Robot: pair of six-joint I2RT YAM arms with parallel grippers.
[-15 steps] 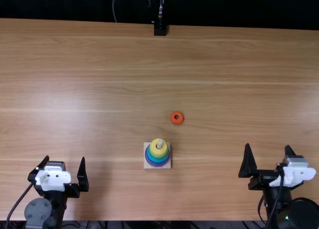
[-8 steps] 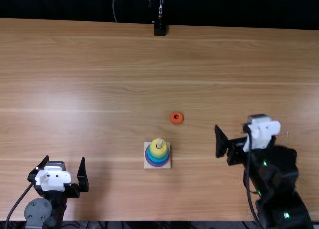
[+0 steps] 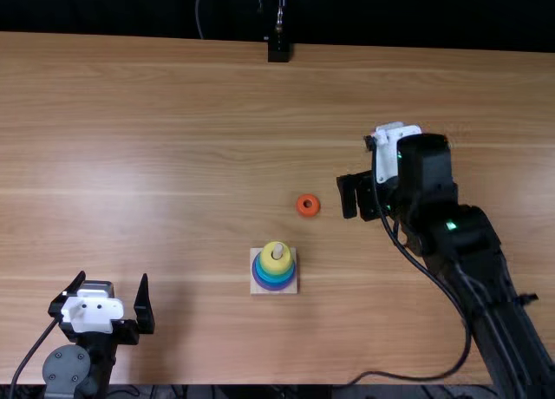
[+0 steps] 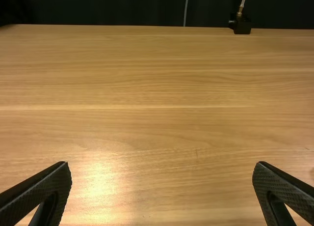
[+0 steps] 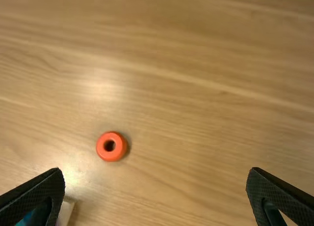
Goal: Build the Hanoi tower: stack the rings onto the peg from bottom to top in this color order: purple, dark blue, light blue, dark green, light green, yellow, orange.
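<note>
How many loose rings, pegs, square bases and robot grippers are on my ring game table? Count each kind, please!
Loose orange ring: 1
Wooden peg: 1
Square wooden base: 1
Grippers, left gripper and right gripper: 2
Total: 5

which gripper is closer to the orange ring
The right one. The right gripper is just to the right of the orange ring in the top view, open above the table; the left gripper is far off near the table's near left corner.

A metal rod (image 3: pixel 280 17) rises from a black mount (image 3: pixel 278 50) at the far edge of the wooden worktop (image 3: pixel 156 113), near a thin cable (image 3: pixel 198 10) against a dark backdrop (image 3: pixel 104 9).
</note>
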